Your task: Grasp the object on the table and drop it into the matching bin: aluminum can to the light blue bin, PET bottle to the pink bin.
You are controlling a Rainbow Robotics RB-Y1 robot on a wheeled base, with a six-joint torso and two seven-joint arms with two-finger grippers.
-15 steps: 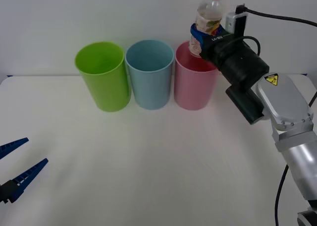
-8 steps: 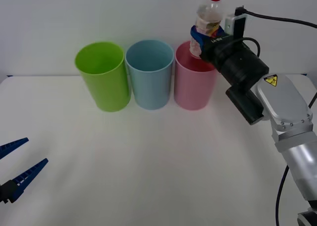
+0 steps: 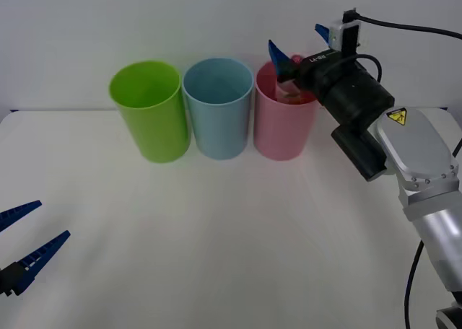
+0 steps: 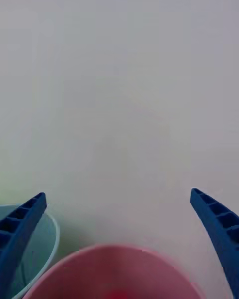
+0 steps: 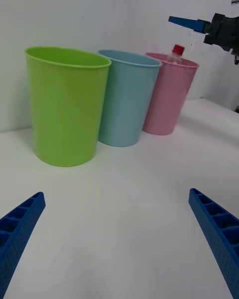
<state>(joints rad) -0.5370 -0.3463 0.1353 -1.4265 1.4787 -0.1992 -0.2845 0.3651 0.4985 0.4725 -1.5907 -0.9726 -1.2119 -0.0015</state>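
**Bottle inside the pink bin, right end effector spread above it**

The right end effector (image 3: 297,46) hangs over the rim of the tall round pink plastic bin (image 3: 283,127), at the far right end of a row of three cup-shaped bins on the flat white worktop (image 3: 231,242). Its blue ribbed fingers (image 3: 276,55) stand wide apart with nothing between them. In the right wrist view the two fingers sit at the lower corners, spread, with the pink bin's rim (image 4: 107,266) between them and the pale blue bin's rim (image 4: 50,234) just beside one finger.

The small clear plastic bottle with the red screw cap (image 5: 177,55) is inside the pink bin. From the left wrist view its cap and neck poke just above the pink rim; in the front view a bit of red cap and orange label shows inside the bin's mouth (image 3: 292,91). Whether it is resting on the bin's bottom cannot be told.

The tall round light blue plastic bin (image 3: 218,109) stands just beside the pink one, and a lime green plastic bin (image 3: 148,112) stands on its other side, the three nearly touching.

The left end effector (image 3: 25,246) hovers low at the near left edge of the worktop, well apart from the bins, its blue fingers (image 5: 20,229) open and holding nothing.
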